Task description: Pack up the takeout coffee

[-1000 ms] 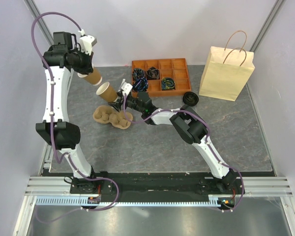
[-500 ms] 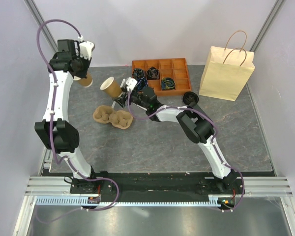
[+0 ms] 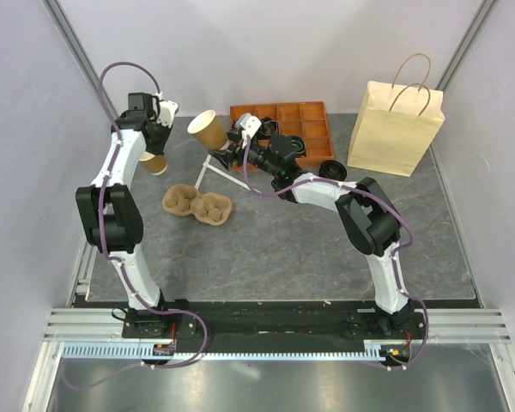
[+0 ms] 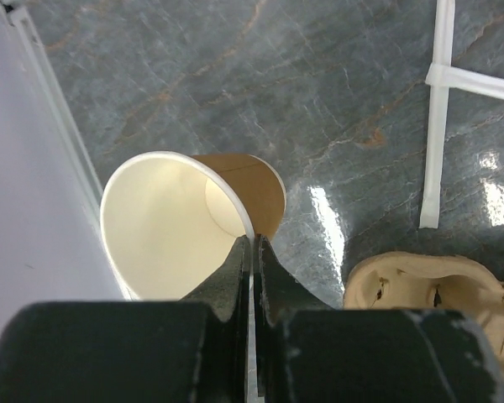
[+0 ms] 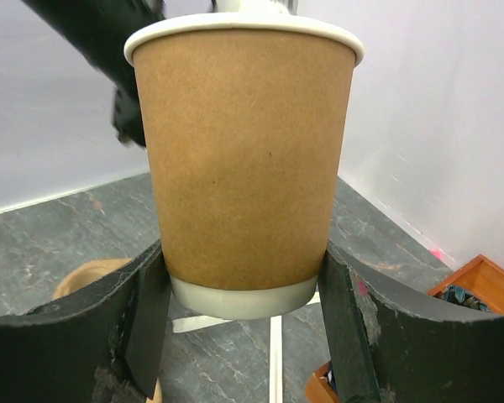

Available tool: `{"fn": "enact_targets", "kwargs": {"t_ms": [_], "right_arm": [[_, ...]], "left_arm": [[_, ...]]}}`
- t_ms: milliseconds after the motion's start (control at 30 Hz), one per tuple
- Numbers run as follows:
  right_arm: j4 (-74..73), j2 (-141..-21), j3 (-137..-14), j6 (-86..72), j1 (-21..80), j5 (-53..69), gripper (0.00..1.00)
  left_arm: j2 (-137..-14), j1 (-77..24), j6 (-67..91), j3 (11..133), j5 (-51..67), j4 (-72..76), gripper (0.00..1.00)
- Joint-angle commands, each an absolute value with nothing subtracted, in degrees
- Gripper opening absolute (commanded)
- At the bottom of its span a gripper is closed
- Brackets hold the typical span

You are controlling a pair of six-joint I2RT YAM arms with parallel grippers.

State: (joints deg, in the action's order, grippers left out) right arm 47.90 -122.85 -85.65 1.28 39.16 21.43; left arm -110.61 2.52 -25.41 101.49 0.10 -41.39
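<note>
top external view: a loose black lid (image 3: 334,167) seems to lie between the tray (image 3: 313,129) and the paper bag (image 3: 395,129). left gripper (image 4: 252,245) pinches the rim of a lidless cup (image 4: 164,222); right gripper (image 5: 242,273) clasps a second lidless cup (image 5: 244,151).

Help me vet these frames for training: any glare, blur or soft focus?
Left wrist: bright glare patches on the table, left gripper soft up close, its pinched cup clear. Right wrist: held brown cup sharp, left arm behind it blurred. Top external: even light, faint shadows, no blur.
</note>
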Motion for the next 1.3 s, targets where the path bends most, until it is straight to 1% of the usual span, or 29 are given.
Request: {"fn": "enact_targets", "kwargs": {"t_ms": [0, 200, 267, 300, 333, 400, 433, 500, 533, 600, 633, 667, 700, 733, 800, 833, 900, 933, 967, 1000, 1033, 1133, 1267], "right_arm": [[47.6, -117.3, -83.6, 0.4, 38.9, 24.2, 0.35], [46.0, -113.8, -81.3, 0.1, 38.2, 25.0, 0.35], [45.4, -113.0, -81.0, 0.1, 38.1, 25.1, 0.35], [45.4, -112.9, -80.9, -1.5, 38.0, 25.3, 0.35], [44.9, -112.5, -80.9, -1.7, 37.9, 25.3, 0.35], [44.3, -112.0, -80.9, -2.3, 37.6, 25.4, 0.35], [43.6, -111.6, -80.9, -2.4, 37.6, 25.7, 0.35], [42.7, -110.6, -80.5, -2.4, 37.4, 26.2, 0.35], [42.0, -110.2, -80.4, -2.5, 37.4, 26.4, 0.35], [40.6, -108.6, -80.2, -2.5, 37.2, 27.1, 0.36], [39.1, -107.9, -80.0, -2.7, 36.8, 27.4, 0.36], [38.3, -106.5, -79.5, -3.0, 36.7, 28.0, 0.36], [36.9, -105.5, -79.2, -3.3, 36.5, 28.4, 0.36], [36.2, -103.4, -78.1, -3.7, 35.9, 28.9, 0.36], [33.9, -100.8, -76.7, -3.7, 35.3, 30.4, 0.36], [33.1, -97.9, -75.0, -2.9, 34.9, 31.0, 0.36], [29.2, -94.9, -73.4, -0.9, 34.7, 34.1, 0.37], [27.4, -92.0, -72.6, 1.1, 34.5, 35.1, 0.37], [25.7, -90.4, -71.1, 3.3, 34.5, 36.0, 0.37], [22.8, -88.8, -70.3, 4.6, 34.5, 37.7, 0.37], [21.6, -85.6, -68.7, 5.8, 34.3, 38.7, 0.36], [18.5, -79.3, -64.9, 9.4, 34.5, 40.1, 0.37], [16.4, -73.0, -61.0, 12.8, 34.5, 40.7, 0.37]], "left_arm": [[-111.9, 1.3, -24.7, 99.1, -3.1, -35.9, 0.02], [-112.6, 0.7, -23.7, 95.9, -3.6, -33.8, 0.02], [-112.7, 0.6, -23.6, 95.5, -3.8, -33.7, 0.06], [-112.7, 0.5, -23.4, 95.5, -4.0, -33.7, 0.10], [-112.8, 0.6, -23.2, 95.4, -4.2, -33.7, 0.18], [-112.5, 0.5, -22.9, 95.4, -4.0, -33.7, 0.27], [-112.4, 0.6, -22.8, 95.3, -4.0, -33.8, 0.37], [-112.0, 0.6, -22.4, 95.8, -3.1, -34.9, 0.45], [-111.6, 0.5, -22.1, 96.1, -2.0, -35.5, 0.52], [-110.9, 0.6, -21.0, 98.9, -0.4, -38.9, 0.59], [-110.5, 0.6, -20.6, 100.1, 2.2, -40.6, 0.66], [-109.9, 0.6, -19.4, 103.4, 3.9, -42.0, 0.68], [-108.5, 0.6, -18.8, 105.4, 5.5, -45.5, 0.77], [-107.5, 0.6, -17.4, 109.8, 9.3, -47.1, 0.82], [-105.4, 0.9, -16.3, 114.6, 13.9, -50.3, 0.86], [-104.9, 1.2, -14.6, 119.5, 18.9, -53.1, 0.87], [-104.0, 3.2, -12.7, 123.8, 25.4, -55.6, 0.88], [-102.9, 4.3, -10.0, 126.5, 34.7, -56.8, 0.88], [-102.0, 6.5, -8.5, 127.0, 40.1, -56.6, 0.88], [-101.3, 7.2, -7.3, 127.0, 45.8, -56.3, 0.88], [-99.8, 7.6, -5.6, 126.7, 54.4, -56.3, 0.88], [-97.2, 6.7, -3.5, 123.2, 65.1, -56.1, 0.86], [-91.1, 1.6, -3.1, 115.2, 68.1, -55.8, 0.85]]}}
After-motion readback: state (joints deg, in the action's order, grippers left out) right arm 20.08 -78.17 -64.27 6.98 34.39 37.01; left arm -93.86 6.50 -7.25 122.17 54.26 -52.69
